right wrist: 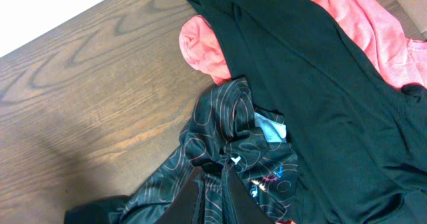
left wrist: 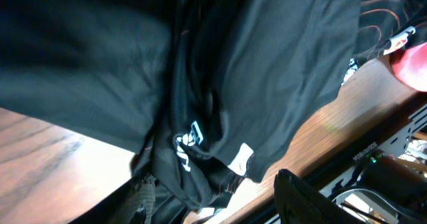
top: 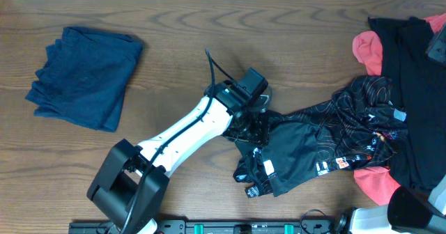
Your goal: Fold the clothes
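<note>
Left pincer (top: 254,122), fingers spread, hovers over the black jersey (top: 313,140) crumpled at the middle of the bench (top: 174,32). Right pincer (right wrist: 215,201) is raised high over the plain black cloth at far right; whether it pinches cannot be told. A navy garment (top: 83,77) lies well apart at left, and coral pieces (top: 368,51) lie at right.

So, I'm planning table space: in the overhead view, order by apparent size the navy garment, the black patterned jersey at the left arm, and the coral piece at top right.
1. black patterned jersey, sprawled widest, though close to the next
2. navy garment
3. coral piece, clearly smallest; partly hidden under black cloth
</note>
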You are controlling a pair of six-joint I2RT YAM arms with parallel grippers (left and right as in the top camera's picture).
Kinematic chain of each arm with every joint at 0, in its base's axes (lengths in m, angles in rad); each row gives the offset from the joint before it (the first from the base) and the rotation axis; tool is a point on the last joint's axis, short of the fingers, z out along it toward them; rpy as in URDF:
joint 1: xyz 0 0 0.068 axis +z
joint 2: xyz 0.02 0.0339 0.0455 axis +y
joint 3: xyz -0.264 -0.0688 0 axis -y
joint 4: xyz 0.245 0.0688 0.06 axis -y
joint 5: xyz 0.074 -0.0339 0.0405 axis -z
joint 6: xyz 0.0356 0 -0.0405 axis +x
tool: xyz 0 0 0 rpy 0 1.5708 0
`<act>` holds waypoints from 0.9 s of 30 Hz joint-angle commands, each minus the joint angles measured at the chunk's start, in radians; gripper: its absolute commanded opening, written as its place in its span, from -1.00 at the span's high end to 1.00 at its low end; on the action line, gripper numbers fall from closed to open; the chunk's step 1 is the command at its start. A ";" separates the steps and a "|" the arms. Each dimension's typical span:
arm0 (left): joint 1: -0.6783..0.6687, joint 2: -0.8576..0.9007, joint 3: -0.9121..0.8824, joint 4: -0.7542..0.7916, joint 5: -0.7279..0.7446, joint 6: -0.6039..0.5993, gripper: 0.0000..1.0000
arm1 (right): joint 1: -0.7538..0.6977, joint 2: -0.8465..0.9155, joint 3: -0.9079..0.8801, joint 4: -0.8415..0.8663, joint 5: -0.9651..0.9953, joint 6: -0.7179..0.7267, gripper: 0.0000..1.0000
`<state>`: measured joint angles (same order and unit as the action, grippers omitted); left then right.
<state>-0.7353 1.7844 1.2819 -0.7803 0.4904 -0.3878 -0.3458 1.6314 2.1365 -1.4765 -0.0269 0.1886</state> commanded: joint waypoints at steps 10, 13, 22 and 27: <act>-0.054 0.025 -0.039 0.081 -0.018 -0.127 -0.20 | -0.005 -0.014 0.009 -0.001 0.004 -0.014 0.81; -0.060 0.049 -0.040 0.091 -0.019 -0.134 -0.20 | -0.005 -0.014 0.009 -0.002 0.004 -0.014 0.81; -0.089 0.096 -0.040 0.142 -0.019 -0.134 -0.11 | -0.005 -0.014 0.009 -0.001 0.004 -0.014 0.82; -0.094 0.096 -0.040 0.146 -0.019 -0.134 0.01 | -0.005 -0.014 0.009 -0.001 0.004 -0.014 0.82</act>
<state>-0.8249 1.8797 1.2495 -0.6342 0.4866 -0.5224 -0.3458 1.6314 2.1365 -1.4769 -0.0269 0.1886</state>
